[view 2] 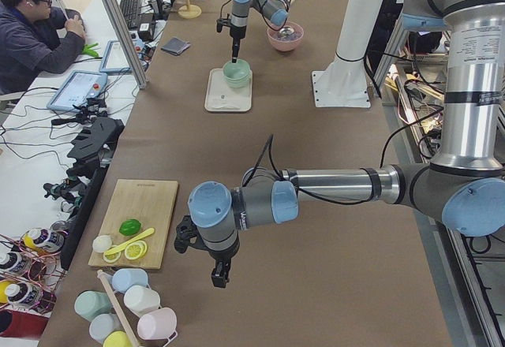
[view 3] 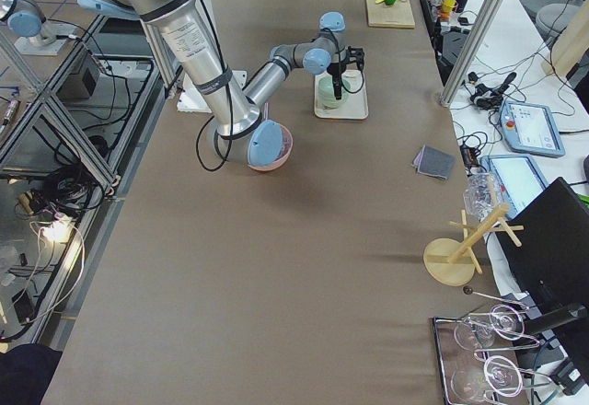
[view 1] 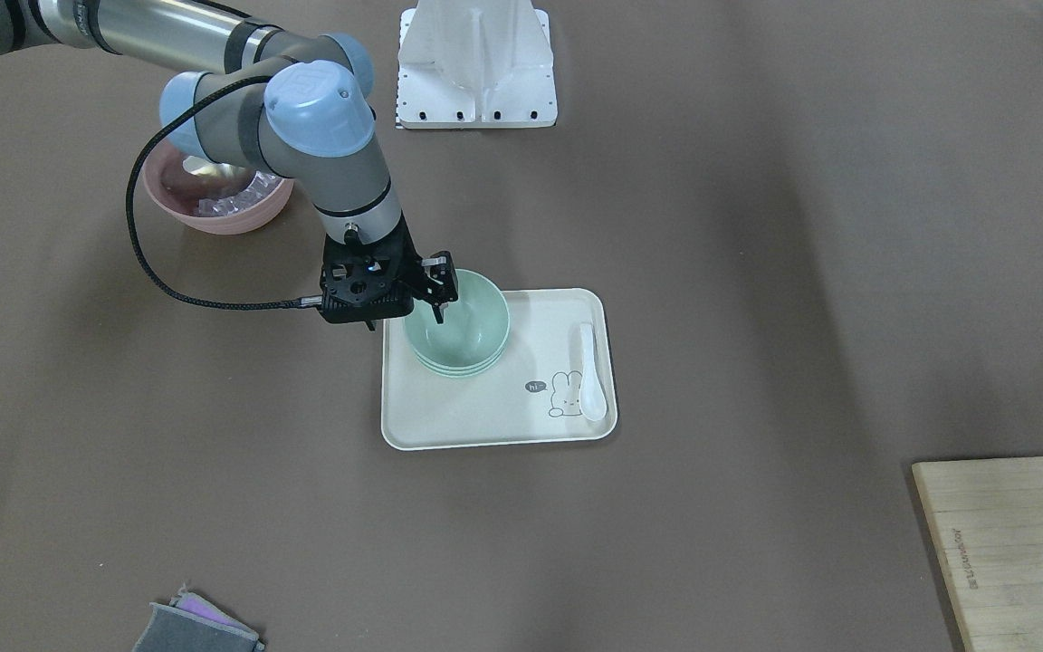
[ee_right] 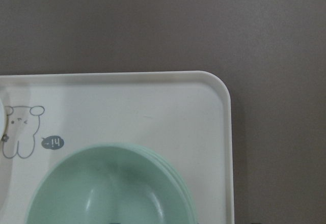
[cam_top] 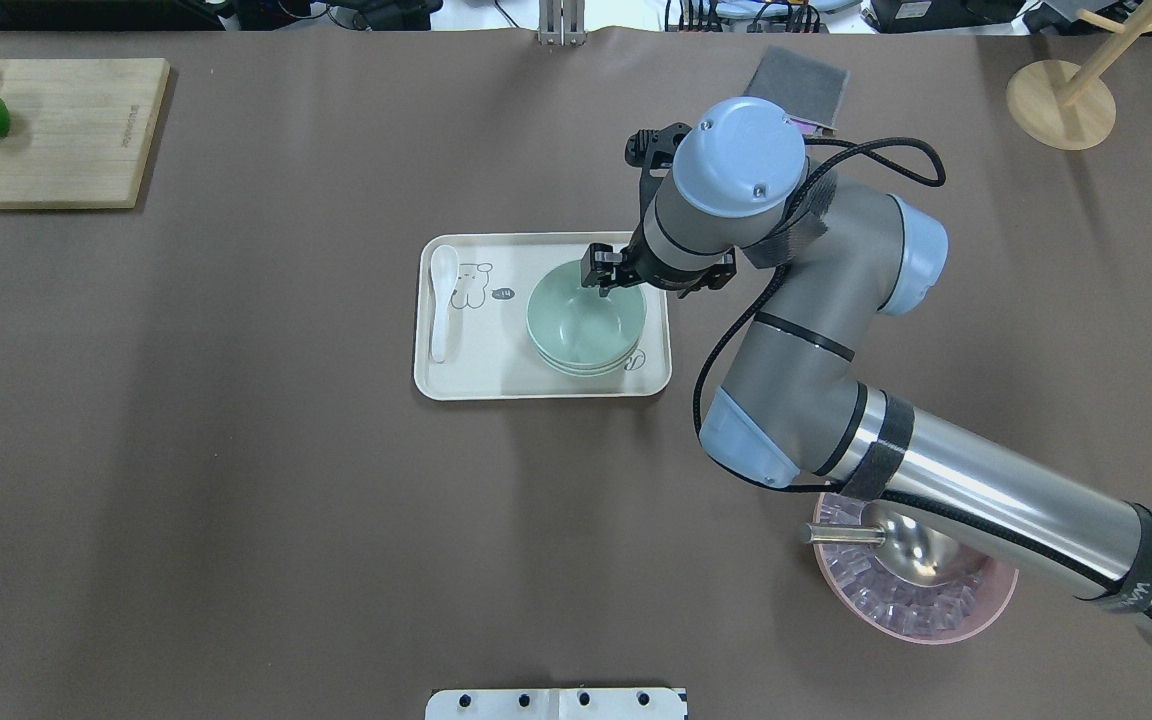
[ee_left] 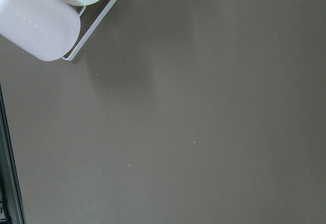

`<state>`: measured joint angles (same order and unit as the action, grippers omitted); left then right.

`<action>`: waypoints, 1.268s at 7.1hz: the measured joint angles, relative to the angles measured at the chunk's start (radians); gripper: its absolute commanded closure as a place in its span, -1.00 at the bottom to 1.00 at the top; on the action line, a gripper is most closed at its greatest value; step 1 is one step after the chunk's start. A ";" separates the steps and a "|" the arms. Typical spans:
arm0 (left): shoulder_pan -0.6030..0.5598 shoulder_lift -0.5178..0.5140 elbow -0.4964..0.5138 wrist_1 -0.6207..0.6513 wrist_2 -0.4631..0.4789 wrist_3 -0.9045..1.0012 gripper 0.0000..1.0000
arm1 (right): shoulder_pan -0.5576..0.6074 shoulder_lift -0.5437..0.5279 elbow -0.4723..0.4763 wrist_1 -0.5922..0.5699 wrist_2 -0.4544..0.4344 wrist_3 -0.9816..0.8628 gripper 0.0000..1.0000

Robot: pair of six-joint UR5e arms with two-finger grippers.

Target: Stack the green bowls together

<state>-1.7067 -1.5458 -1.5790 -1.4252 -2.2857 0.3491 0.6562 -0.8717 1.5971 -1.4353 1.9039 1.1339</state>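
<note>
The cream tray (cam_top: 496, 375) lies mid-table, with the green bowls (cam_top: 581, 325) nested in one stack by its edge opposite the spoon (cam_top: 441, 300). The right gripper (cam_top: 604, 284) sits at the stack's far rim and the left gripper (view 2: 220, 274) hangs near the table's left end. The right one is open; I cannot tell whether the left one is clenched or released.

Brown table (cam_top: 236, 450) carries a cream tray (cam_top: 481, 372) at its middle — a pink bowl (view 1: 241, 217), a wooden cutting board (cam_top: 66, 130) and a grey cloth (cam_top: 796, 85) lie well apart from the tray.
</note>
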 measured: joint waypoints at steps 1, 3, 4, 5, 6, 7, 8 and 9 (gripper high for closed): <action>0.000 0.006 -0.004 -0.002 -0.003 -0.004 -0.99 | 0.040 -0.011 0.002 -0.005 0.034 -0.013 -1.00; 0.006 0.009 -0.047 -0.017 -0.007 -0.147 -0.98 | 0.136 -0.094 0.044 -0.007 0.113 -0.117 -1.00; 0.020 0.015 -0.070 -0.063 -0.008 -0.262 -0.99 | 0.189 -0.162 0.088 -0.008 0.154 -0.201 -1.00; 0.050 0.023 -0.081 -0.123 -0.009 -0.344 -0.98 | 0.250 -0.233 0.127 -0.008 0.198 -0.292 -1.00; 0.086 0.027 -0.086 -0.171 -0.009 -0.402 -0.99 | 0.317 -0.301 0.153 -0.008 0.240 -0.390 -1.00; 0.107 0.028 -0.089 -0.198 -0.009 -0.430 -0.98 | 0.395 -0.382 0.167 -0.006 0.280 -0.517 -1.00; 0.117 0.031 -0.091 -0.209 -0.010 -0.439 -0.99 | 0.481 -0.495 0.179 0.002 0.306 -0.687 -1.00; 0.120 0.033 -0.091 -0.213 -0.010 -0.440 -0.99 | 0.561 -0.622 0.194 0.007 0.312 -0.836 -1.00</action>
<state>-1.5865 -1.5123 -1.6700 -1.6381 -2.2962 -0.0912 1.2169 -1.4932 1.7910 -1.4283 2.2163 0.2981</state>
